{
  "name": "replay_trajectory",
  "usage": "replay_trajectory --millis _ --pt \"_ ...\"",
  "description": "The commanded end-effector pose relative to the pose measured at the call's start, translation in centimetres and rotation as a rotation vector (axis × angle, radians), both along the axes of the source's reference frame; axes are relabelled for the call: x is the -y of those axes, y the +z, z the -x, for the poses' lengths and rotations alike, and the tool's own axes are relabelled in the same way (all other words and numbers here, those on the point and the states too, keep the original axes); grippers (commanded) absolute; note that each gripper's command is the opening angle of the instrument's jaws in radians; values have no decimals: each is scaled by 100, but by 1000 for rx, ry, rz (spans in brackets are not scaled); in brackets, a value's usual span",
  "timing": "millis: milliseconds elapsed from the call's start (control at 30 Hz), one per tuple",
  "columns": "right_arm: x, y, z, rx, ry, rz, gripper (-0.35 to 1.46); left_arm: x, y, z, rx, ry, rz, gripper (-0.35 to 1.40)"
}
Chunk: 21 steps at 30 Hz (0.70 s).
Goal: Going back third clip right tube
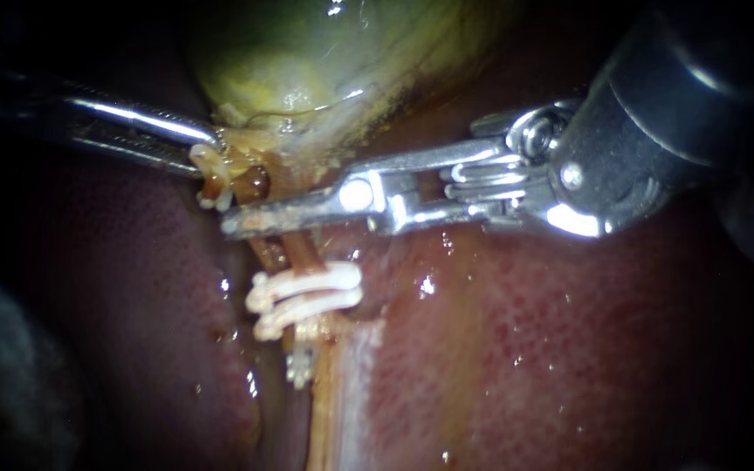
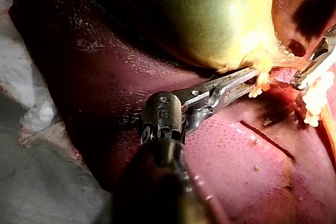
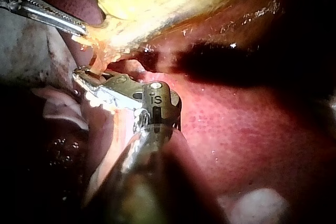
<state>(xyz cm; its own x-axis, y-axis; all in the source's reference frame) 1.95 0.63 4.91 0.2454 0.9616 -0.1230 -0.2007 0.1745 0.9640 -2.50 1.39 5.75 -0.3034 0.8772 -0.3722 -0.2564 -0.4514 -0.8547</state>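
The liver fills most of the endoscope view, dark red and wet, and carries everything else. The gallbladder, yellow-green, lies toward the liver's upper edge in that view, and its neck narrows downward into pale, ragged tissue.

The right instrument comes in from the upper right. Its thick dark shaft gives way to a bright metal wrist, and its tip lies across both tubes just below the gallbladder's neck (whether that tip is open or closed cannot be told from any view). The left instrument comes in from the left with its jaws clenched on the gallbladder at the neck. The left wrist view shows them lying together and ending in the yellow tissue.

Two brown tubes run side by side from the neck down over the liver's middle: the left tube and the right tube. Both pass under the right instrument's tip.

White clips sit stacked just below that tip and reach across the right tube (which of them is the third cannot be told). A small clip, also white, sits lower on the same line, apart from the stack.
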Motion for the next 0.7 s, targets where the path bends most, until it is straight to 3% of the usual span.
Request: replay_trajectory --millis 33,200,233,333,400,500,600,700 --pt "0 0 0 0 0 0 -35 0 0 0 -1 0 0 -35" --pt "6 6 0 -13 -26 -4 -29 0 0 0 -1 0 0 -35" --pt "9 10 0 -14 -28 -1 -8 0 1 0 -1 0 0 -35" --pt "23 24 -3 -29 -44 56 24 0 1 0 -1 0 0 -35" --pt "32 37 -5 -51 -69 149 40 0 1 0 -1 0 0 -35" --pt "41 54 -11 -77 -97 259 48 0 1 0 -1 0 1 -35" --pt "44 66 -10 -72 -78 346 49 0 2 0 -1 0 1 -35" --pt "42 73 -4 -80 -88 423 49 0 4 0 -1 1 2 -35"
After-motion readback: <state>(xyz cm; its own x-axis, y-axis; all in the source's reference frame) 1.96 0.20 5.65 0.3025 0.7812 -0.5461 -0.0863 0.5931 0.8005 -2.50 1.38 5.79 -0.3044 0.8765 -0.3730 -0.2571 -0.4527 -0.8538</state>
